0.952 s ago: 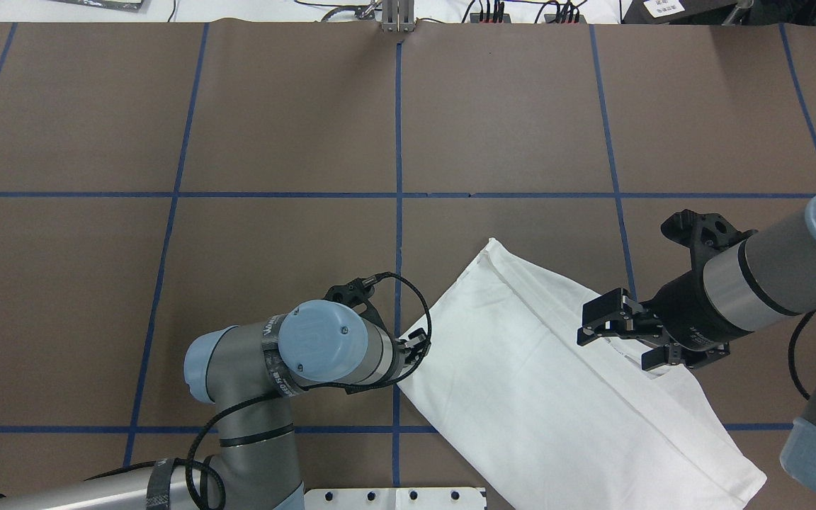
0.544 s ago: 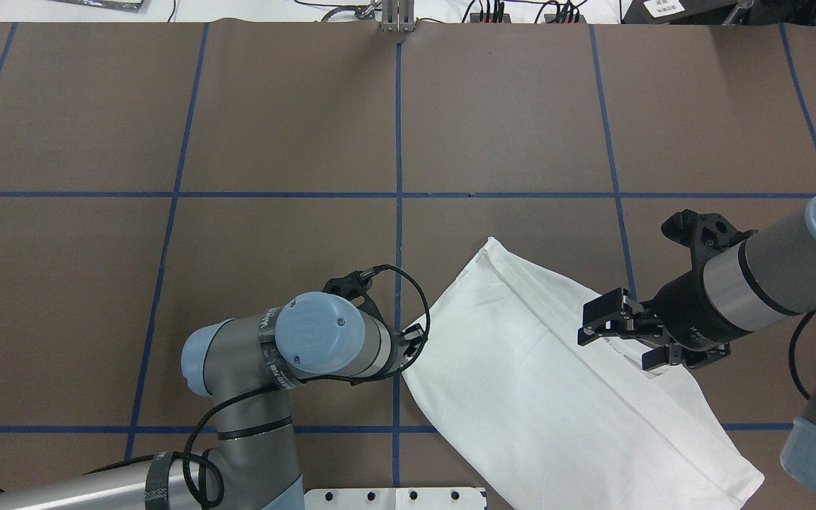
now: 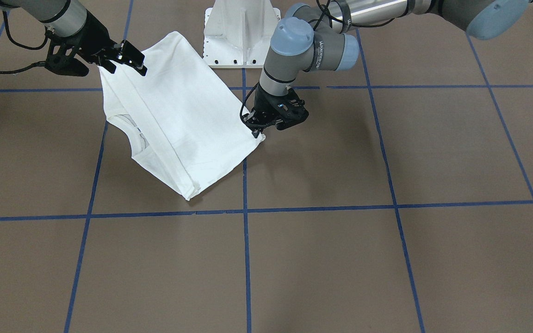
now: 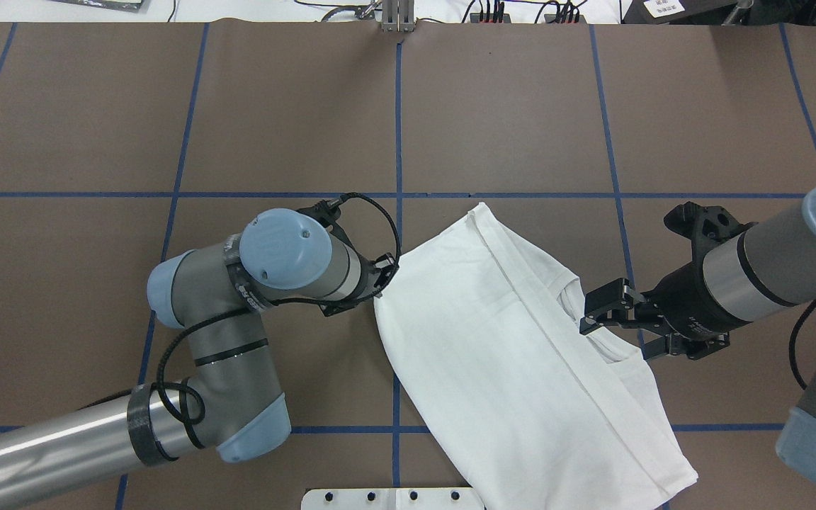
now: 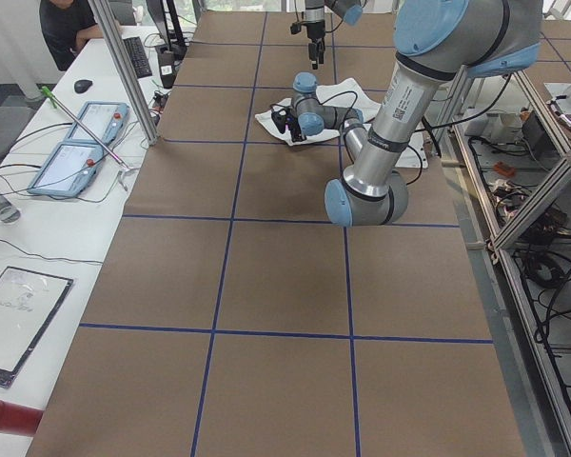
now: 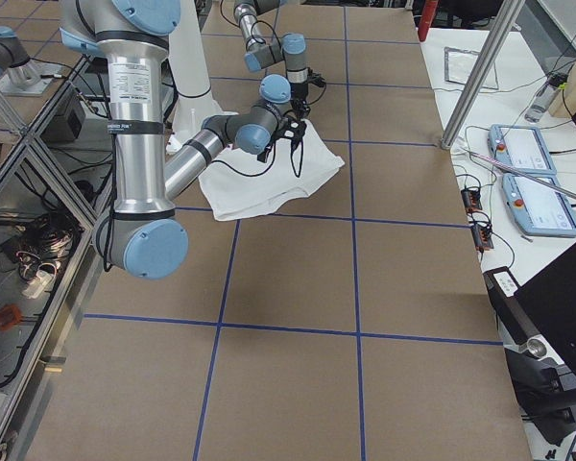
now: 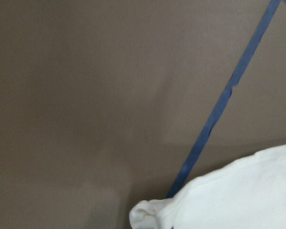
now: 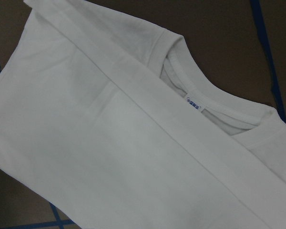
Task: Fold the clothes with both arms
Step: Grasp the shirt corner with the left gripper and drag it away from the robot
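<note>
The white shirt (image 4: pixel 507 354) lies folded lengthwise on the brown table, near the robot's base and right of centre. It also shows in the front view (image 3: pixel 178 115). Its ribbed collar (image 8: pixel 214 102) with a small label (image 8: pixel 194 104) faces my right gripper. My left gripper (image 4: pixel 382 280) is shut on the shirt's left corner and shows in the front view (image 3: pixel 254 132) too. A bunched bit of white cloth (image 7: pixel 150 215) shows in the left wrist view. My right gripper (image 4: pixel 620 331) hovers open and empty high over the collar edge (image 4: pixel 578 301). Printed text shows on the label.
The white pedestal base (image 4: pixel 394 499) stands at the table's near edge, beside the shirt's lower end. Blue tape lines (image 4: pixel 399 127) split the brown table (image 4: pixel 273 106) into squares. Desks with tablets (image 5: pixel 76 143) flank the table's far side.
My left gripper has moved left and away from the base, dragging the shirt's corner along. The shirt slid and turned, so its collar now lies under my right gripper, which barely moved.
</note>
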Tool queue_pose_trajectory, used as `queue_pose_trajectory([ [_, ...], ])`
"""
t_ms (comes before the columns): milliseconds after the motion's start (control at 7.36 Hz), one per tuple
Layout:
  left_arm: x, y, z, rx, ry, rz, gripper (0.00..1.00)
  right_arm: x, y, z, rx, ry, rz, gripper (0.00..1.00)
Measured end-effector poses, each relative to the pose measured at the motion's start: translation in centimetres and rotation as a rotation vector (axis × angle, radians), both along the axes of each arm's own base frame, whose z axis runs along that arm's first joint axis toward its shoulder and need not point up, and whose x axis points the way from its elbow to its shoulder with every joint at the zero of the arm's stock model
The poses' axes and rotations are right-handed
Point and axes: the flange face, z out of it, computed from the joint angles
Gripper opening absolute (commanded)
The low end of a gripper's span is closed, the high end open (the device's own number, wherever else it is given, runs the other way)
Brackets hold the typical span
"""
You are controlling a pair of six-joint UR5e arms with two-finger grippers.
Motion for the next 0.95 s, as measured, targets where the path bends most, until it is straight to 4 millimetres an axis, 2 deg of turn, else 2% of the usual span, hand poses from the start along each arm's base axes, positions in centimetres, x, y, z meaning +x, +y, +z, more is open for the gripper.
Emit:
queue_pose_trajectory([
  [136,-2.0,-3.2,0.5,0.027,-0.031,-0.023,0.00,-0.3,-0.5,-0.5,0.009,-0.007,0.008,1.00],
  [408,-4.0,-9.7,1.7,0.080,-0.101,-0.057,0.00,-0.7,-1.0,-0.9,0.018,-0.010,0.019,1.00],
  [544,-4.3,-12.7,2.0,0.107,-0.129,-0.064,0.00,-0.8,-1.1,-1.0,0.022,-0.009,0.024,1.00],
  [952,-2.8,-21.0,3.2,0.202,-0.128,-0.089,0.00,-1.0,-1.5,-1.1,0.028,-0.008,0.033,1.00],
])
